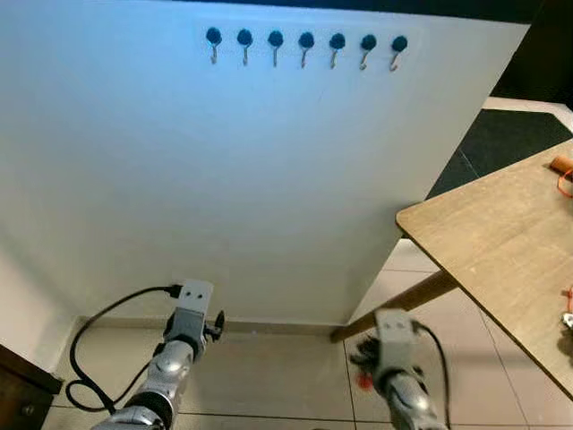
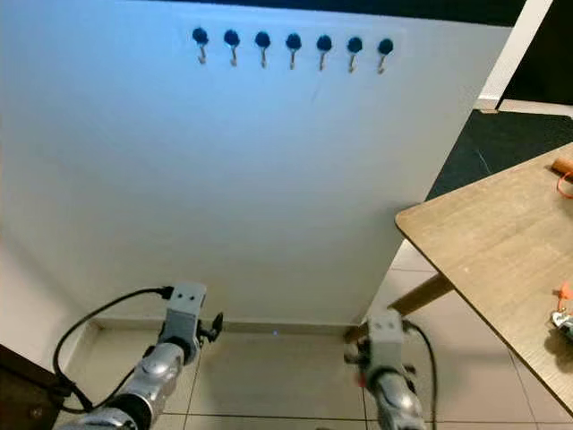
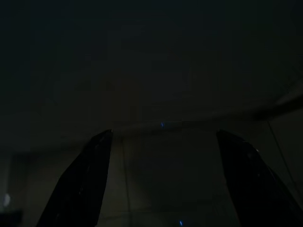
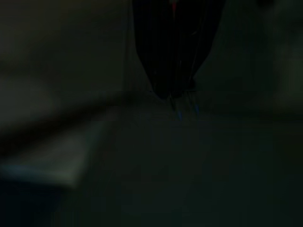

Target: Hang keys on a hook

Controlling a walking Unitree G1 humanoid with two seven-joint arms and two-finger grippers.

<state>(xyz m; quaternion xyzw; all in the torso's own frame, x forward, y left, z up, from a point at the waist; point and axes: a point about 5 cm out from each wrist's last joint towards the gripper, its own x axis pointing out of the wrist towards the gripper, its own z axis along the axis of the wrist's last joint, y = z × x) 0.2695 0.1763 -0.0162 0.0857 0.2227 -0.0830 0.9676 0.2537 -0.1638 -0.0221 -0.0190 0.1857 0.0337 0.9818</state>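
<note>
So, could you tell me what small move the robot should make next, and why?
Probably raise the right gripper toward the row of hooks. Its fingers look closed with something red between them, likely the keys, yet the arm hangs low near the floor, well below the seven bare hooks high on the white wall. The left gripper hangs open and idle.

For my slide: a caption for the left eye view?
Seven hooks on a white wall, both arms low, wooden table at right.

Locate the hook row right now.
Head views: the row of hooks sits high on the white wall, up and left of the wooden table.
</note>
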